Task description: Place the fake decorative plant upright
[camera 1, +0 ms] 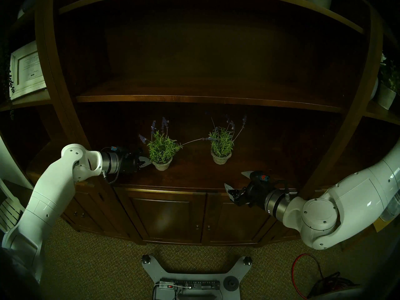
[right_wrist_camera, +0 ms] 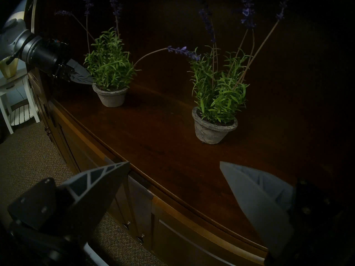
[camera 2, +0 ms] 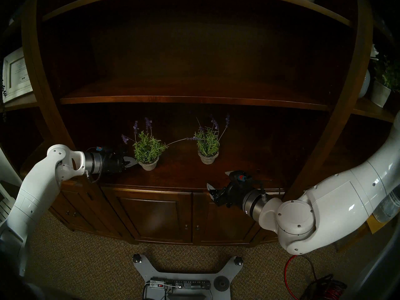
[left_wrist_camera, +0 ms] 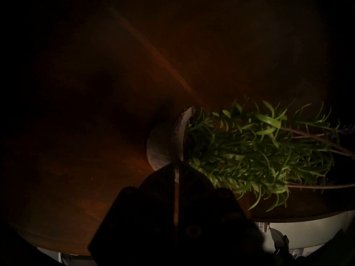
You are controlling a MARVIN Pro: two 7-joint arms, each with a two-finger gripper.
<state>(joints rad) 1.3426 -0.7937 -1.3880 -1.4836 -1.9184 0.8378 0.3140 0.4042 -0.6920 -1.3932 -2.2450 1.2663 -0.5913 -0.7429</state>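
While the left claw [camera 1: 144,161] reaches in from the left side of the cabinet, its fingers are pressed together on the near rim of the left pot [camera 1: 162,164]; the left wrist view shows the thin rim edge pinched between the two dark fingers [left_wrist_camera: 163,183], so this claw is closed on the pot itself. That fake lavender plant [camera 1: 161,149] stands on the dark wooden worktop [camera 1: 194,176] under the lower shelf, directly to the right of the claw tips and touching them. Its long axis, pot base to flower spikes, runs nearly straight up, so it looks upright already or very close to it, and one long stem arches off to the right toward the second plant [camera 1: 221,144]. That second plant in its own pot [camera 1: 221,157] stands upright, well apart from the first. Farther right and nearer the worktop's front edge, the right claw [camera 1: 237,186] hangs with its fingers spread wide and holds nothing, aimed leftward, well short of either pot. By my reading the left arm is the one in charge, and what remains is to let the rim go without tipping the pot.
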